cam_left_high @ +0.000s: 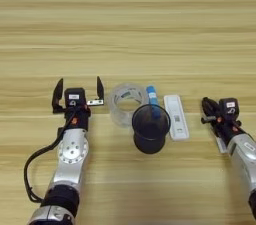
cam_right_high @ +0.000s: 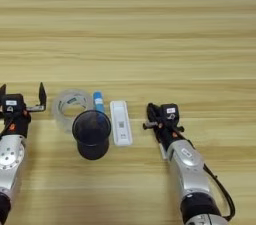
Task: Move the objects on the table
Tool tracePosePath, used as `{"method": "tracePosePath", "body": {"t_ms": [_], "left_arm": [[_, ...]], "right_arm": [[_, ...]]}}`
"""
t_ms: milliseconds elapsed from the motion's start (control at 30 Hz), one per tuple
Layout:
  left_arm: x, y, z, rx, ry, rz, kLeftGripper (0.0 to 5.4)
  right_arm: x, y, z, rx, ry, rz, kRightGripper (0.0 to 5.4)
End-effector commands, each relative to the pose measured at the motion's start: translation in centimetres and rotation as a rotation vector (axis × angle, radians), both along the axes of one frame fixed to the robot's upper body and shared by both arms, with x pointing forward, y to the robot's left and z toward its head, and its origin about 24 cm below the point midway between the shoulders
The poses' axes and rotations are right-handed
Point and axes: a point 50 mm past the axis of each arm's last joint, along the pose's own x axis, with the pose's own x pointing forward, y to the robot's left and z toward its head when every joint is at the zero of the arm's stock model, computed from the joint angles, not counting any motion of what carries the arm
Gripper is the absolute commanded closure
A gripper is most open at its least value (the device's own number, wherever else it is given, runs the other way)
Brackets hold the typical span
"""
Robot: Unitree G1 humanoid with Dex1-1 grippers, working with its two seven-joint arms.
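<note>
The four small things sit bunched in the lower middle of the frame on the bench (cam_left_high: pixel 130 29): the clear tape roll (cam_left_high: pixel 125 100), the dark cup (cam_left_high: pixel 150 128) just in front of it, the blue tube (cam_left_high: pixel 153 100) partly hidden behind the cup's rim, and the white test cassette (cam_left_high: pixel 176 117) just to the right. No marker can be made out for certain.

The left gripper (cam_left_high: pixel 79 91) rests at lower left, its two fingers spread wide and empty, just beside the tape roll. The right gripper (cam_right_high: pixel 152 116) lies at lower right, near the cassette; its fingers look pressed together with nothing visibly between them.

The crowding is the main difficulty. The tape roll seems the natural pick for the left gripper, and it should probably approach from the roll's far left edge, so the cup is not nudged. The cassette lies flat and thin, so the right fingers would need to part first and come down squarely over its long sides.
</note>
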Motion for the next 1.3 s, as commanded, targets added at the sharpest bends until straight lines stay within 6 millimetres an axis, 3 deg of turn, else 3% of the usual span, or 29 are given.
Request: {"method": "tracePosePath", "body": {"t_ms": [33, 1033, 1300], "left_arm": [[-0.2, 0.2, -0.2, 0.006, 0.017, 0.003, 0.00], [-0.2, 0.5, -0.2, 0.015, 0.020, -0.002, 0.00], [-0.9, 1.7, 0.0, 0.042, 0.010, 0.010, 0.00]], "right_arm": [[0.0, 0.5, 0.0, 0.011, -0.022, 0.017, 4.23], [0.0, 0.8, 1.1, 0.033, -0.126, 0.013, 0.79], [-0.8, 1.4, 1.7, 0.066, -0.162, 0.007, 0.02]]}}
